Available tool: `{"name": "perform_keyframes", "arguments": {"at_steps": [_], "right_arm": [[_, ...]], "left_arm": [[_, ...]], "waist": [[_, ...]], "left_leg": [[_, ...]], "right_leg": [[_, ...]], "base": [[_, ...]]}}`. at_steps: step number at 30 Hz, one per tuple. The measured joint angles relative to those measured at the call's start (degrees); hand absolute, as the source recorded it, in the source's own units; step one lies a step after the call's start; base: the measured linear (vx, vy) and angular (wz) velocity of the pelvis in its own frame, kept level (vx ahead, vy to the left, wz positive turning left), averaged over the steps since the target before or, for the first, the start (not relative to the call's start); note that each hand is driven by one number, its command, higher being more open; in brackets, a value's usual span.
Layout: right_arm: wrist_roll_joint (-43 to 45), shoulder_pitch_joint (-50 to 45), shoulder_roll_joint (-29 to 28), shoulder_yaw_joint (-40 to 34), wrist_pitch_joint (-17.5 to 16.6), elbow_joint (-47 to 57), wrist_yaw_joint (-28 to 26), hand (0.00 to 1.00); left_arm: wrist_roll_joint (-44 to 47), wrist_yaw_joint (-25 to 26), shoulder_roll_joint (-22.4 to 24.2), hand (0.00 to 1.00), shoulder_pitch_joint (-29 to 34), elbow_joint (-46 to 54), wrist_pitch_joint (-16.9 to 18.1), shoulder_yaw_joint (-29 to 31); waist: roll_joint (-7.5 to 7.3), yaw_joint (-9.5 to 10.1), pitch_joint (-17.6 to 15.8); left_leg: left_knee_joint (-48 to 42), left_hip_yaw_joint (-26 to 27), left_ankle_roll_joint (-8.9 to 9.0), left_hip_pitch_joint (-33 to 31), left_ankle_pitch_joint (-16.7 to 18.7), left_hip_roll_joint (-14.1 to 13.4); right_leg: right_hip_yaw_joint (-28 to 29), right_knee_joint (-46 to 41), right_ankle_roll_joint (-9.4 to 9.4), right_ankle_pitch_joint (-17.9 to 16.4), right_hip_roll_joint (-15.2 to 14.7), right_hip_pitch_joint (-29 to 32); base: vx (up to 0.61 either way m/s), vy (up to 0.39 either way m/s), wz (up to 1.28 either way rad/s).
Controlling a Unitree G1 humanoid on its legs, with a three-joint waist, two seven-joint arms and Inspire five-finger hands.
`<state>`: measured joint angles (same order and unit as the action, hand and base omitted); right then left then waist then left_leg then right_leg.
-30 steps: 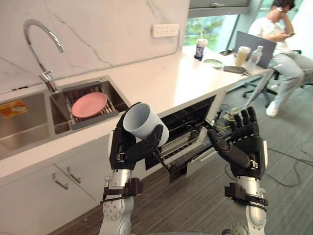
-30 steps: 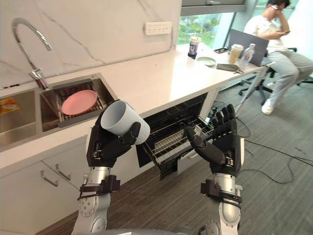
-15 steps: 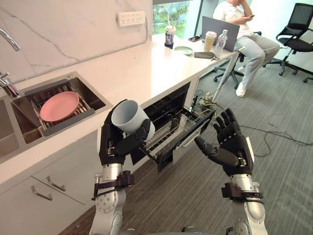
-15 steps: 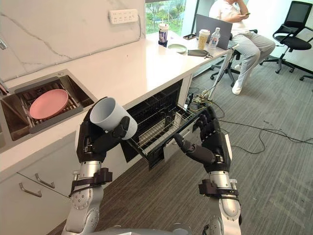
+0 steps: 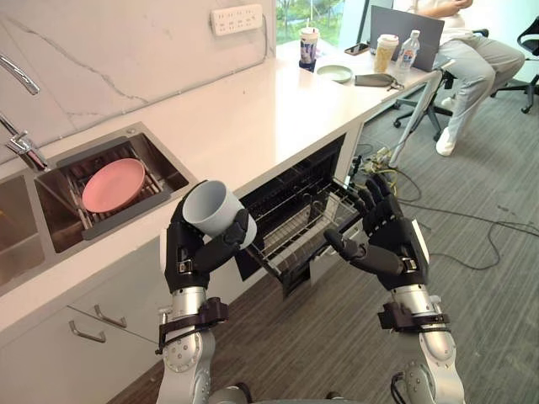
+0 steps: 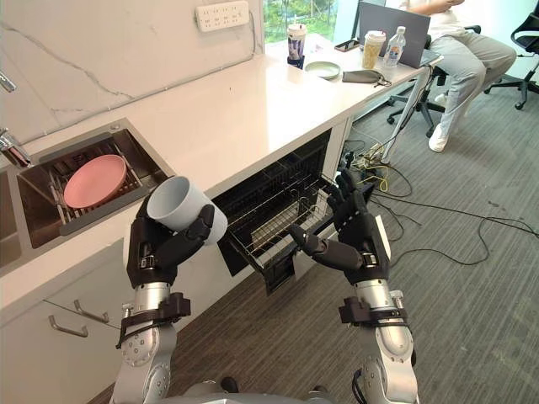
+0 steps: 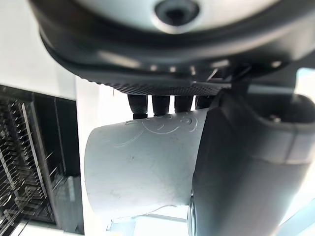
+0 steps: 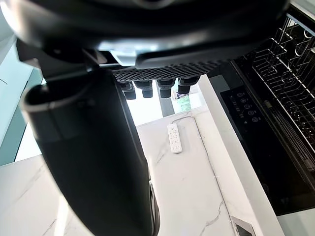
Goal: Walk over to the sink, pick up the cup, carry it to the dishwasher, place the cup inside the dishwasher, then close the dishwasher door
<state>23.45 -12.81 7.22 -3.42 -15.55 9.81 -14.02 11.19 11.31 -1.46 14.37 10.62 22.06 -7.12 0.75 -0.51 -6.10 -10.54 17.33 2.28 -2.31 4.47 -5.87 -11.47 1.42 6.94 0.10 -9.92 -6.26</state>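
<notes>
Head eyes look down on the dishwasher (image 5: 296, 217), which wrist views catch closely past left hand (image 7: 238, 162) and right hand (image 8: 93, 162)

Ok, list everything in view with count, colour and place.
Cup: one, pale grey, in the left hand.
Plate: one, pink, in the sink.
Sink: one, steel, set in the counter.
Counter: one, white, along the wall.
Dishwasher: one, black, open, under the counter.
Socket strip: one, white, on the wall.
Person: one, seated at the counter's far end.
Left hand: one, dark, curled round the cup.
Right hand: one, dark, open, before the dishwasher.
</notes>
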Motion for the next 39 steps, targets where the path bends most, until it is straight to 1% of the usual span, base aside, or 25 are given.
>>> {"name": "perform_keyframes", "arguments": {"at_steps": [3, 4, 6, 7, 8, 9, 10, 11, 12, 13, 14, 15, 16, 17, 18, 20, 21, 23, 27, 29, 34, 39], "right_arm": [[0.06, -0.25, -0.6, -0.79, 0.0, 0.11, 0.21, 1.0], [0.03, -0.84, -1.42, -1.0, -0.01, 0.21, 0.57, 1.0], [0.0, -1.22, -1.7, -1.28, 0.0, 0.23, 1.02, 1.0], [-0.05, -1.29, -1.81, -1.25, 0.03, 0.22, 1.5, 1.0], [-0.04, -1.29, -2.16, -0.99, 0.03, 0.24, 1.61, 1.0], [-0.02, -1.28, -2.42, -0.78, 0.03, 0.27, 1.57, 1.0], [-0.02, -1.29, -3.22, -0.56, 0.02, 0.25, 1.32, 1.0], [-0.02, -1.26, -3.84, -0.43, 0.01, 0.2, 1.14, 1.0], [-0.07, -1.21, -4.14, 0.17, -0.02, 0.1, 0.75, 1.0], [-0.11, -1.07, -4.11, 0.73, -0.05, 0.1, 0.43, 1.0], [-0.11, -0.99, -4.04, 1.11, -0.07, 0.08, 0.31, 1.0], [-0.09, -0.82, -3.93, 1.78, -0.08, 0.02, -0.07, 1.0], [-0.09, -0.77, -3.85, 1.8, -0.15, 0.07, -0.56, 1.0], [-0.04, -0.72, -3.8, 1.8, -0.3, 0.22, -0.94, 1.0], [0.03, -0.72, -3.1, 1.7, -0.39, 0.43, -0.95, 1.0], [0.11, -0.68, -1.92, 1.72, -0.36, 0.47, -0.79, 1.0], [0.62, -0.41, -0.74, 1.82, -0.31, 0.61, -0.91, 1.0], [1.18, 0.36, -0.22, 2.12, -0.3, 1.21, -0.97, 1.0], [1.26, 1.57, 0.5, 3.03, -0.09, 3.56, -1.45, 1.0], [2.15, 2.41, 0.69, 4.05, 0.61, 3.85, -2.52, 1.0], [1.11, 2.99, 0.9, 6.29, 2.31, 3.85, -5.04, 1.0], [1.86, 3.65, 1.89, 8.64, 5.37, 3.85, -6.42, 1.0]], "left_arm": [[-0.01, -0.35, -0.01, 0.0, -1.12, 0.02, -0.28, -0.33], [-0.01, -0.51, 0.1, 0.0, -2.02, 0.03, -0.58, -0.83], [-0.04, -0.71, 0.39, 0.0, -2.96, 0.03, -0.6, -1.62], [-0.07, -0.69, 0.35, 0.0, -3.43, 0.03, -0.6, -2.27], [-0.23, -0.63, 0.16, 0.0, -3.43, 0.03, -0.6, -2.55], [-0.68, -0.37, 0.0, 0.0, -3.43, 0.02, -0.61, -2.63], [-1.8, 0.23, -0.48, 0.0, -3.45, 0.02, -0.6, -2.85], [-2.64, 0.77, -1.08, 0.0, -3.48, 0.01, -0.6, -3.03], [-4.28, 2.23, -1.62, 0.0, -3.57, 0.0, -0.62, -3.35], [-4.59, 3.42, -1.8, 0.0, -4.11, -0.08, -0.74, -3.28], [-4.61, 4.2, -1.82, 0.0, -4.62, -0.26, -0.85, -3.25], [-4.65, 5.78, -1.93, 0.0, -5.66, -0.65, -1.21, -2.91], [-4.69, 6.6, -2.13, 0.0, -6.3, -1.4, -1.25, -2.76], [-5.02, 7.27, -2.45, 0.0, -6.68, -2.02, -1.41, -2.66], [-6.4, 7.66, -2.6, 0.0, -6.67, -2.97, -2.05, -2.69], [-7.01, 7.85, -2.32, 0.0, -6.64, -3.7, -2.53, -3.01], [-8.86, 8.85, -1.77, 0.0, -6.62, -3.74, -3.07, -3.24], [-11.4, 9.85, -1.1, 0.0, -6.62, -3.74, -3.13, -3.44], [-17.98, 11.76, -0.68, 0.0, -6.76, -3.74, -3.64, -4.08], [-23.16, 13.99, -0.8, 0.0, -6.81, -3.72, -3.78, -4.59], [-24.73, 16.41, -0.79, 0.0, -7.55, -3.72, -3.85, -4.62], [-31.62, 20.7, -0.86, 0.0, -7.96, -3.72, -3.95, -5.54]], "waist": [[-0.11, -0.13, 0.58], [-0.21, -0.21, 0.96], [-0.13, -0.3, 0.99], [-0.14, -0.32, 0.93], [-0.45, -0.45, 0.76], [-0.85, -0.58, 0.61], [-1.72, -0.85, 0.38], [-2.08, -1.14, 0.41], [-1.82, -1.67, 0.55], [-1.97, -1.81, 0.65], [-1.88, -1.77, 0.59], [-1.81, -1.72, 0.56], [-1.97, -1.69, 0.64], [-2.48, -1.68, 0.69], [-2.72, -1.58, 0.83], [-1.95, -1.43, 1.22], [-1.75, -0.96, 1.37], [-1.73, -0.67, 1.49], [-1.67, -0.72, 1.58], [-1.67, -0.62, 1.82], [-1.66, -0.44, 2.26], [-1.63, -0.33, 3.91]], "left_leg": [[1.13, -0.12, -0.44, 0.68, -0.2, 1.36], [1.09, -0.63, -0.76, 0.81, 0.11, 1.82], [1.25, -1.2, -0.89, 1.13, 0.83, 2.04], [1.83, -1.34, -1.48, 1.84, 1.27, 2.09], [2.47, -1.37, -1.8, 3.19, 1.47, 2.26], [2.71, -1.37, -2.1, 4.08, 1.65, 2.65], [2.85, -1.6, -2.8, 5.75, 2.16, 3.59], [2.82, -1.89, -3.59, 6.51, 2.34, 4.07], [2.58, -2.49, -4.14, 6.58, 2.65, 4.0], [2.49, -2.81, -4.06, 6.48, 2.6, 3.67], [2.5, -3.0, -3.78, 6.39, 2.43, 3.34], [2.43, -3.45, -3.31, 6.17, 2.36, 2.6], [2.09, -3.79, -2.84, 6.0, 2.43, 2.47], [1.56, -4.1, -2.33, 5.93, 2.78, 2.67], [0.71, -4.79, -1.41, 6.16, 3.69, 2.7], [0.61, -5.02, -0.75, 6.15, 4.11, 1.45], [0.44, -4.71, 0.04, 6.36, 4.55, -0.02], [0.23, -3.91, 0.83, 6.38, 5.02, -1.14], [0.71, -3.13, 1.34, 6.24, 4.98, -1.57], [1.13, -2.73, 1.36, 6.29, 4.95, -1.46], [1.76, -2.57, 1.16, 6.17, 4.82, -0.9], [2.59, -3.3, 0.82, 6.06, 4.3, -0.06]], "right_leg": [[-0.55, 0.52, 0.32, 0.06, -0.8, -0.7], [-1.43, -0.57, 0.43, -0.31, -1.29, -0.79], [-1.87, -6.12, -0.1, -2.17, -1.98, 1.16], [-2.14, -14.26, -1.73, -4.29, -2.88, 4.55], [-2.61, -23.25, -3.51, -5.36, -4.31, 7.97], [-2.77, -27.06, -3.6, -5.4, -5.32, 9.21], [-2.52, -32.59, -3.82, -5.25, -7.1, 10.68], [-1.95, -35.13, -4.33, -4.93, -7.88, 11.37], [-1.22, -34.73, -4.24, -7.03, -7.47, 11.56], [-0.92, -32.64, -4.02, -8.33, -6.56, 11.68], [-0.96, -30.38, -4.04, -8.76, -5.55, 11.77], [-0.84, -23.38, -3.89, -8.66, -3.03, 11.6], [-0.57, -18.48, -3.98, -7.4, -1.83, 11.13], [0.13, -14.78, -4.05, -3.43, -0.9, 10.67], [0.76, -11.8, -1.22, -0.44, -0.33, 8.95], [0.16, -8.46, -1.57, 0.57, 1.07, 7.21], [0.05, -4.66, -2.27, 2.16, 2.83, 5.32], [0.52, -1.88, -2.87, 3.31, 4.21, 4.31], [1.14, 0.1, -3.22, 4.19, 5.13, 4.22], [1.44, 0.86, -3.18, 4.6, 5.14, 4.22], [1.5, 1.83, -2.92, 5.19, 4.82, 4.22], [0.65, 2.46, -2.65, 5.43, 4.24, 3.94]], "base": [[0.05, 0.03, 0.08], [0.06, 0.038, 0.21], [0.03, 0.05, 0.18], [0.0, 0.099, 0.08], [-0.01, 0.128, 0.05], [0.0, 0.112, 0.08], [0.03, 0.092, 0.12], [0.06, 0.069, 0.22], [0.08, 0.061, 0.25], [0.07, 0.022, 0.23], [0.08, -0.011, 0.19], [0.1, -0.045, 0.17], [0.13, -0.086, 0.2], [0.15, -0.134, 0.2], [0.13, -0.133, 0.15], [0.1, -0.11, 0.01], [0.08, -0.108, -0.15], [0.06, -0.099, -0.22], [0.04, -0.047, -0.13], [0.02, -0.008, -0.07], [0.0, 0.0, -0.01], [-0.01, 0.004, 0.08]]}}
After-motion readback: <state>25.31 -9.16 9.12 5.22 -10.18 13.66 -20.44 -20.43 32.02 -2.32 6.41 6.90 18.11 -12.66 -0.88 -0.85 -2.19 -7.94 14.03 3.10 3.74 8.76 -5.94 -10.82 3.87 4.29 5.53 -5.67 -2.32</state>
